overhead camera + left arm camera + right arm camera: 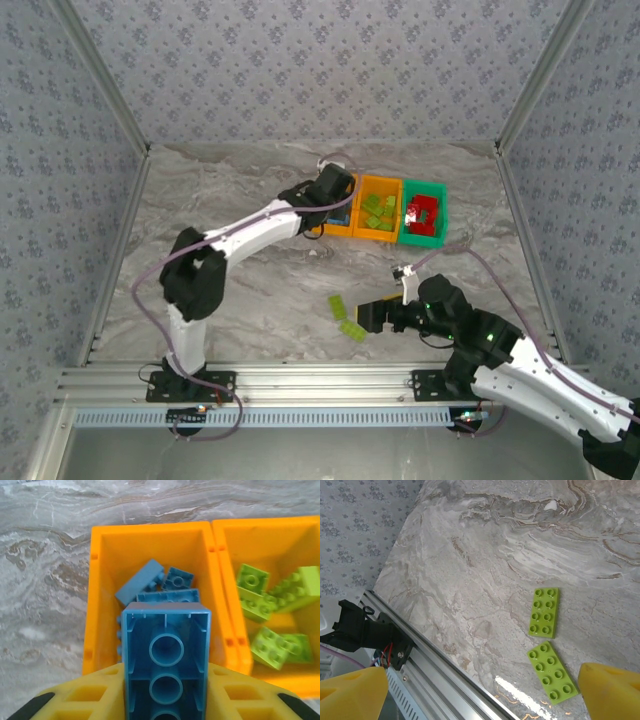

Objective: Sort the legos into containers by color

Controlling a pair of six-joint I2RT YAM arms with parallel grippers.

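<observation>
Two lime legos [545, 612] lie on the table [485, 555] just ahead of the right gripper [482, 692], jaws spread wide, holding nothing. Left gripper [166, 692] is clamped on a blue lego [166, 645] above the left orange bin [150, 528], more blue ones inside.

— What is the blue brick [166, 655] made of?
— Moulded plastic, smooth, with a soft sheen, and the tubes and ribs of its underside look the same. The lime bricks [545, 611] are the same plastic, a touch glossier on the studs.
— The orange bins [150, 545]?
— Plastic too. The walls are smooth, more satin than shiny.
— And the fingers [90, 697] of the left tool [166, 680]?
— Yellow plastic, matt, with moulded pockets.
— The tabletop [250, 290]?
— Grey marble-look veining, smooth and polished. A bright glare lies on it in the right wrist view.
— The rail [300, 385] at its near edge?
— Bare metal, brushed and dull. The walls [320, 70] look matt, like printed paper or cloth. I cannot tell which.
</observation>
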